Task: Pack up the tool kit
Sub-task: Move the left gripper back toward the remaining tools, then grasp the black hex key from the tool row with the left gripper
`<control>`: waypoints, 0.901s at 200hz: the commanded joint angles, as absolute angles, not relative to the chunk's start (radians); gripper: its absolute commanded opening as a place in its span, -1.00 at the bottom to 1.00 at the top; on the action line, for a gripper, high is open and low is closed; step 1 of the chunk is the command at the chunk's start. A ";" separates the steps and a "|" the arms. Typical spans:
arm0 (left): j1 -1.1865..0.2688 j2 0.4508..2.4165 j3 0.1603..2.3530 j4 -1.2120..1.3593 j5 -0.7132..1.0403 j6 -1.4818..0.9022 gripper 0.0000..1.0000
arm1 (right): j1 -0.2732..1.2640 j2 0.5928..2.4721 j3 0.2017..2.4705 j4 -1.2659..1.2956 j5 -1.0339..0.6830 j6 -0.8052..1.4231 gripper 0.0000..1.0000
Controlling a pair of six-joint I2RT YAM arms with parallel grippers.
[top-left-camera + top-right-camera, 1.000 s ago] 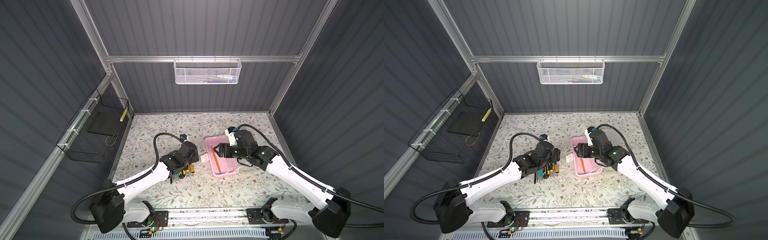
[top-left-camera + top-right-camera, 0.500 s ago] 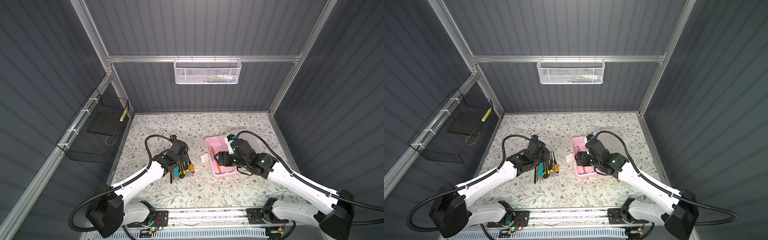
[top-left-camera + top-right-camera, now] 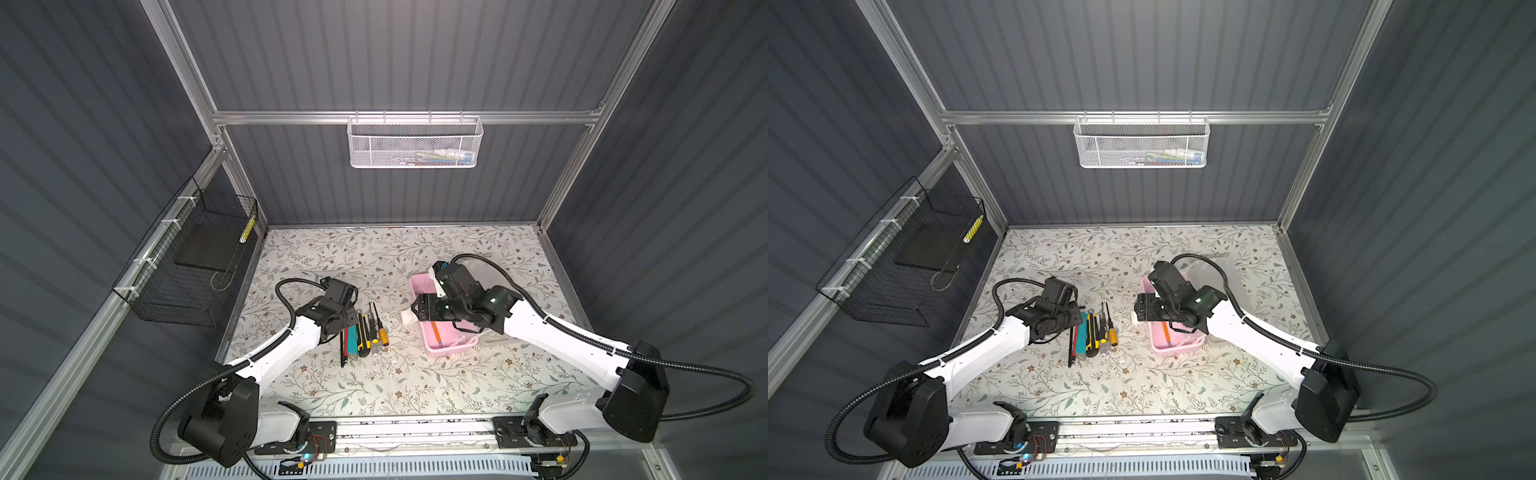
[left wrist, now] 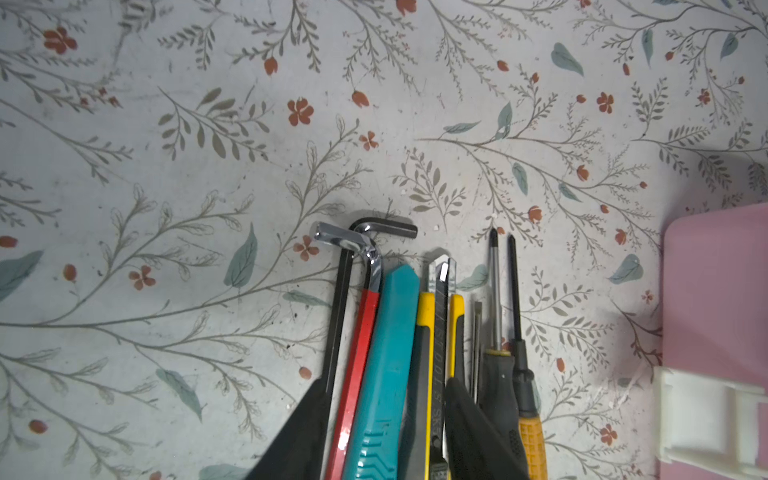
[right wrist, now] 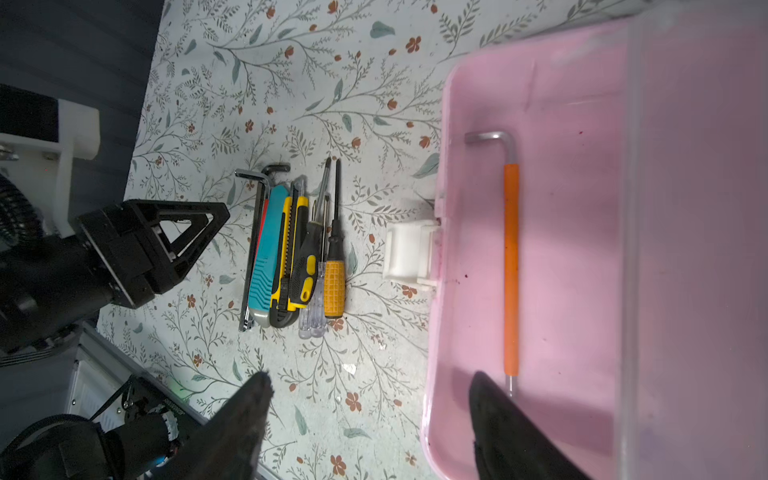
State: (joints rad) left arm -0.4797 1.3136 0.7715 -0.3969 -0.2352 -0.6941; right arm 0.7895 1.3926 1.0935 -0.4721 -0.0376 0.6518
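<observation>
Hanging over a row of loose tools, the left fingers point(image 4: 299, 432) stood partly apart with nothing lifted. In the left wrist view they bracketed the red-sleeved hex key point(image 4: 357, 345), the teal utility knife point(image 4: 386, 353) and the yellow-and-black utility knife point(image 4: 432, 353). Whether they touched any of these could not be told. The row lay flat on the floral bench point(image 3: 374, 257), left of the pink case point(image 3: 446, 340), every piece packed side by side and pointing toward the back wall. From the left arm's side it ran: a black hex key point(image 4: 338, 316), the red-sleeved one, the two knives, a thin clear-handled screwdriver point(image 5: 319, 299), a black-and-yellow-handled screwdriver point(image 4: 496, 374) and an orange-handled screwdriver point(image 4: 530, 436). The last lay nearest the case yet apart from it.

The case sat on the bench right of centre, open, its frosted lid point(image 5: 698, 249) swung back on the side away from the tools. Its white latch point(image 5: 409, 253) stuck out from the long wall facing the row. An orange-sleeved hex key point(image 5: 511, 270) lay lengthwise on the pink floor inside.

The right fingers point(image 5: 507, 432) were spread wide and held nothing. They straddled that latch-side wall, one finger over the bench and one over the inside of the case. The inner finger was well above the orange-sleeved hex key, not touching it.
</observation>
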 commanded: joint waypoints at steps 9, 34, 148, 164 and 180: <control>-0.456 1.355 0.731 -0.339 -0.221 -0.662 -0.17 | 0.796 1.421 1.037 -0.394 -0.071 0.667 0.50; -0.441 1.379 0.743 -0.330 -0.231 -0.636 -0.21 | 0.798 1.416 1.029 -0.402 -0.068 0.658 0.50; -0.416 1.478 0.749 -0.296 -0.261 -0.629 -0.50 | 0.788 1.371 0.946 -0.354 -0.045 0.660 0.51; -0.414 1.493 0.741 -0.292 -0.266 -0.630 -0.52 | 0.788 1.375 0.937 -0.338 -0.053 0.673 0.52; -0.414 1.505 0.733 -0.280 -0.261 -0.627 -0.53 | 0.788 1.369 0.923 -0.324 -0.059 0.689 0.52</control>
